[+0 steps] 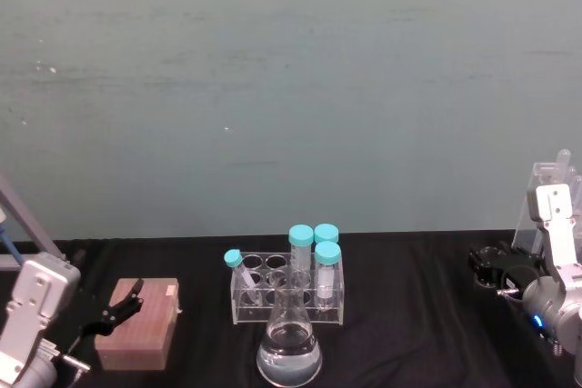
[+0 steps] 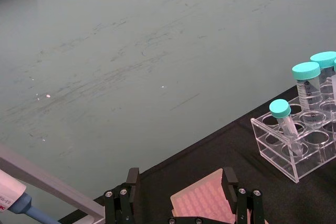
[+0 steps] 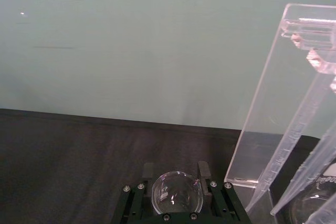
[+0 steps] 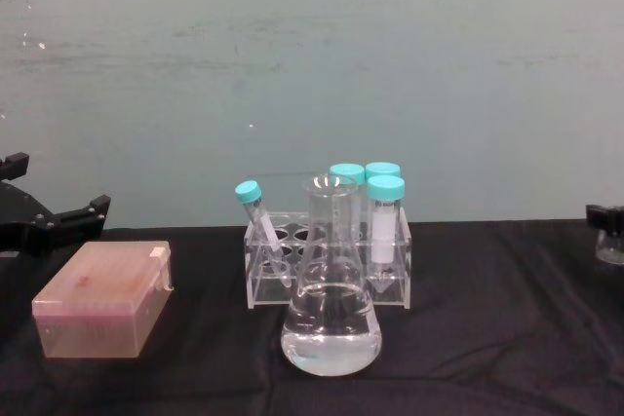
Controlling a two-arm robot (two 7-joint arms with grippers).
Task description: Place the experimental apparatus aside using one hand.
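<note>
a clear tube rack with teal-capped tubes stands on a black surface. just in front of the rack sits a conical flask of clear liquid. well to the rack's right, the right claw is clenched around a small glass beaker, beside a tall acrylic stand. left of the rack, the left claw hangs released over a pink box.

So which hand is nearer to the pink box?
Left. The left hand, open, hovers over the pink box. The right hand, shut on a small beaker, is far to the box's right, beyond the tube rack.
</note>
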